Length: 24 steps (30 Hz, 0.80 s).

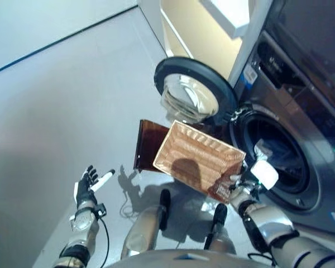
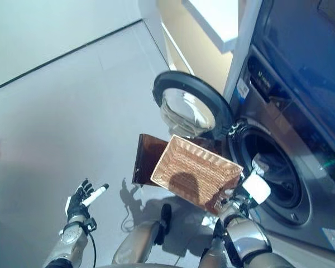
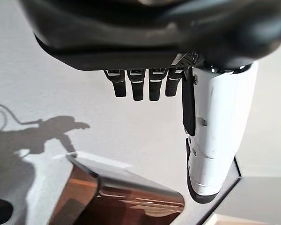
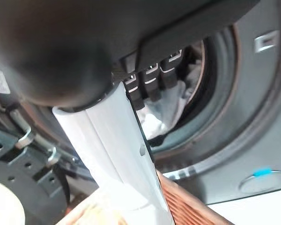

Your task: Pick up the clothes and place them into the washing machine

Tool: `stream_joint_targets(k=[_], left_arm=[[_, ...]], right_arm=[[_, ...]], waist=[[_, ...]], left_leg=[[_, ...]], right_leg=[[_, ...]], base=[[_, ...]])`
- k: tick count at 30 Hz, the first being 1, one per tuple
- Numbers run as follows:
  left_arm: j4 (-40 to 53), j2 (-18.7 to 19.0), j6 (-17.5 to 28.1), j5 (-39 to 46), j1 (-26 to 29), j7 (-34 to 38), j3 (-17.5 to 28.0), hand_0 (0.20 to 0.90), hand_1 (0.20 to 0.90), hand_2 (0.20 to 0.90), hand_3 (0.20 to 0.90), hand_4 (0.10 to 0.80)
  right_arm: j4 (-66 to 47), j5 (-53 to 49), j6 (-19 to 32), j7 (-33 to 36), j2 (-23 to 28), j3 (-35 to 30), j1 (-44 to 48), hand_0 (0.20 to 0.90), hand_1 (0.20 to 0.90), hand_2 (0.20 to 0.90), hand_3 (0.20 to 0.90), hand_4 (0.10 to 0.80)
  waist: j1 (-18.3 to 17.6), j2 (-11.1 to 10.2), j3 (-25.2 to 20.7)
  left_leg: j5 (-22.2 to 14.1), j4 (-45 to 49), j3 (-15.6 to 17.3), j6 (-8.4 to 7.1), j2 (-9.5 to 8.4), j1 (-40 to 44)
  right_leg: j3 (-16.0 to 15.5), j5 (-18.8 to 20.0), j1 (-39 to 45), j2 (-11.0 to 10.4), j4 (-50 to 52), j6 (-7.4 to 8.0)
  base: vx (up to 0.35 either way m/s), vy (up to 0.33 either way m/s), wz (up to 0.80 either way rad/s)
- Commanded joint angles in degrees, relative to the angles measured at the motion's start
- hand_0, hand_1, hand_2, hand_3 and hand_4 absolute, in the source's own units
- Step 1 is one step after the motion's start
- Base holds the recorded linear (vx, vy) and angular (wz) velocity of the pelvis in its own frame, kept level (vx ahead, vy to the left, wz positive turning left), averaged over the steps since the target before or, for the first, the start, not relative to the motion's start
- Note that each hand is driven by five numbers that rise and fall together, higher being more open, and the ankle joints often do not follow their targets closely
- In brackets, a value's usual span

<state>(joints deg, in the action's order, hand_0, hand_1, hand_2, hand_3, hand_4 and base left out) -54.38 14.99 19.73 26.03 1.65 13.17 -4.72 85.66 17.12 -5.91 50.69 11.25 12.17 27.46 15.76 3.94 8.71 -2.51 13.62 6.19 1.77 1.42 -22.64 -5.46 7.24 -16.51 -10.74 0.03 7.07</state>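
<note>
My right hand (image 1: 247,183) is open at the lower corner of a woven basket (image 1: 198,159). The basket is tilted beside the washing machine's (image 1: 315,167) round drum opening (image 1: 282,162). I see no clothes in the basket. Pale clothes (image 4: 171,105) lie inside the drum, past the right hand's fingers; a bit of them shows at the drum's rim (image 1: 263,148). The round glass door (image 1: 192,95) stands swung open to the left of the drum. My left hand (image 1: 88,187) hangs open over the floor at the lower left, holding nothing.
A brown translucent container (image 1: 148,144) stands on the grey floor just behind the basket; it also shows under the left hand (image 3: 126,197). A white shelf (image 1: 226,17) and a beige cabinet side (image 1: 195,39) rise left of the machine.
</note>
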Motion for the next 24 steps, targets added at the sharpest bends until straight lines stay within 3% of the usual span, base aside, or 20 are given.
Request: stream_joint_targets(k=[1, 8, 13, 15, 19, 24], left_arm=[[-3.44, 1.13, 1.56, -4.25, 2.3, 3.77, 1.83, 0.9, 0.9, 0.9, 0.9, 0.8], [-13.87, 2.06, -1.07, -12.89, 3.67, 5.34, 1.73, 0.9, 0.9, 0.9, 0.9, 0.8], [-18.5, 2.95, -2.99, -18.86, 3.03, 5.9, 2.22, 0.9, 0.9, 0.9, 0.9, 0.8], [-20.83, 3.45, -4.31, -24.6, 2.32, 5.4, 1.41, 0.9, 0.9, 0.9, 0.9, 0.8], [-22.44, 3.58, -5.37, -27.82, 2.29, 4.18, 1.01, 0.9, 0.9, 0.9, 0.9, 0.8], [-25.1, 2.52, -7.3, -31.58, 2.49, 1.72, -0.31, 0.9, 0.9, 0.9, 0.9, 0.8]], right_arm=[[-1.79, -2.07, 2.59, 1.58, 2.22, 0.24, -0.61, 0.9, 0.9, 0.9, 0.9, 0.8], [-3.21, 0.13, 5.27, -1.08, 0.21, 1.6, -6.2, 0.9, 0.9, 0.9, 0.9, 0.8], [-4.86, 1.03, 7.66, -4.3, -0.73, 2.65, -8.59, 0.9, 0.9, 0.9, 0.9, 0.8], [-5.82, 2.45, 9.05, -8.15, -1.4, 4.76, -10.07, 0.9, 0.9, 0.9, 0.9, 0.8], [-6.94, 3.34, 11.11, -13.2, -2.37, 7.16, -11.71, 0.9, 0.9, 0.9, 0.9, 0.8], [-6.89, -5.94, 14.19, -22.35, -4.26, 4.28, -16.7, 0.9, 0.9, 0.9, 0.9, 0.8]], waist=[[1.98, 0.8, -1.08], [-0.88, -3.61, -3.1], [-2.72, -5.43, -4.44], [-4.28, -6.49, -5.65], [-5.77, -7.25, -6.5], [-8.61, -8.27, -8.21]], left_leg=[[6.69, -15.17, -0.65, -4.12, -0.85, 8.98], [7.42, -17.6, 0.17, -4.77, 0.02, 15.74], [7.28, -18.5, 1.31, -5.12, 0.81, 19.45], [7.24, -18.62, 2.54, -5.52, 1.5, 21.14], [7.52, -18.62, 3.51, -6.05, 2.08, 22.01], [7.69, -18.62, 4.68, -6.8, 3.19, 22.79]], right_leg=[[-0.76, -2.24, 6.03, 1.8, 3.99, 0.95], [0.04, 1.59, 10.92, 2.62, 2.94, 2.21], [1.55, 2.97, 13.42, 3.32, 2.1, 2.77], [2.86, 3.91, 14.5, 3.8, 1.45, 3.26], [4.09, 4.57, 15.12, 4.28, 0.85, 3.53], [4.85, 4.05, 16.03, 5.11, -0.85, 3.43]], base=[[0.131, -0.057, 0.06], [0.12, -0.048, -0.03], [0.087, -0.023, -0.21], [0.05, -0.005, -0.2], [-0.009, 0.0, -0.25], [-0.033, 0.03, -0.24]])
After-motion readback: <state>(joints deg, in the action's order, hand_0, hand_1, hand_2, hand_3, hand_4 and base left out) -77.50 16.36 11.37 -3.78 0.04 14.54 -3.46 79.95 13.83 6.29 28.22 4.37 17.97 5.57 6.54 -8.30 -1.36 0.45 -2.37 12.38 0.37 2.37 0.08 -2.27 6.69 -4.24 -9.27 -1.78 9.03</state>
